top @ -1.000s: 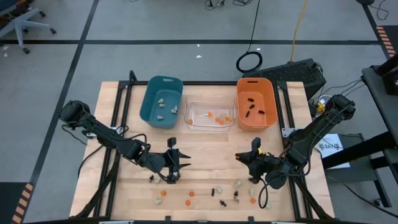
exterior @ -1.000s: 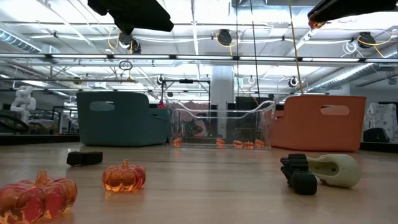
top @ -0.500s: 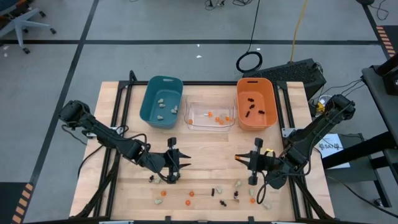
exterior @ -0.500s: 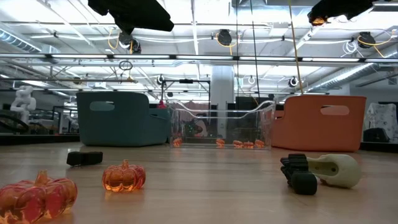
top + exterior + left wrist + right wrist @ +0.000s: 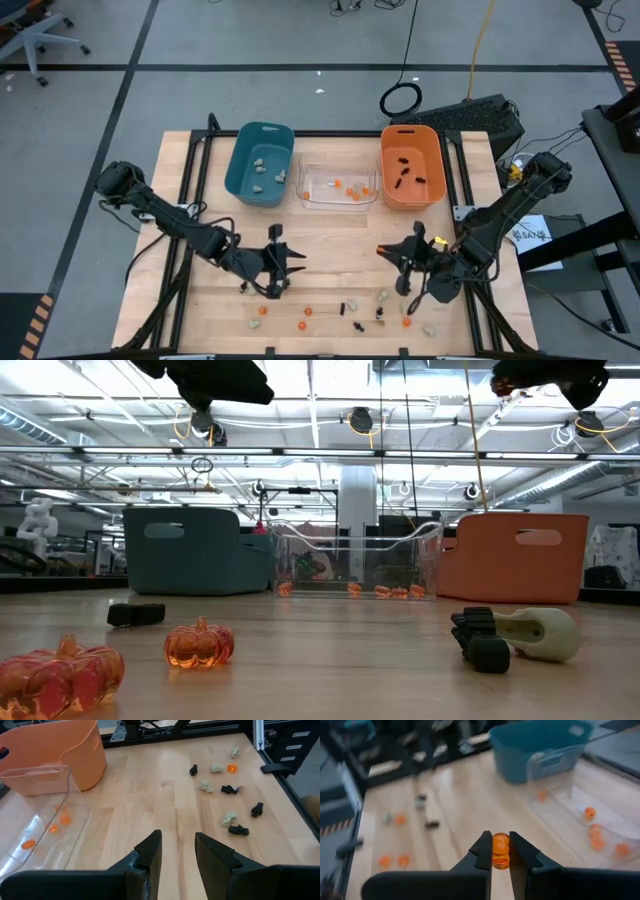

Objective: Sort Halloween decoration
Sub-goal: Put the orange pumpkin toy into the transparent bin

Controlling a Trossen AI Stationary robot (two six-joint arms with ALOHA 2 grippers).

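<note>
left gripper [image 5: 283, 262] hangs over bare wood on the near-left side of the clear bin [image 5: 338, 187], fingers [image 5: 150, 851] a little apart with nothing between them, parked there, i'd say, so it stays out of the other arm's way

teal bin [image 5: 259, 163] just left of the clear bin holds the pale lumps [image 5: 258, 167], one kind per bin is the logic here

clear bin in the middle already has a few orange ones [image 5: 352, 187] inside, so that's the home for pumpkins

right gripper [image 5: 389, 254] sits near-right of the clear bin, lifted off the table, jaws clamped on a pumpkin [image 5: 500, 850], pinched across its sides so it can't roll out, and the wrist view shows the clear bin off to the right, which reads as a carry toward it

orange bin [image 5: 411, 165] just right of the clear bin takes the black spiders [image 5: 404, 171]

the leftovers [image 5: 345, 310], a mix of orange, black and pale bits, lie scattered along the near edge of the table, well short of the clear bin, so sorting looks roughly half done
</note>
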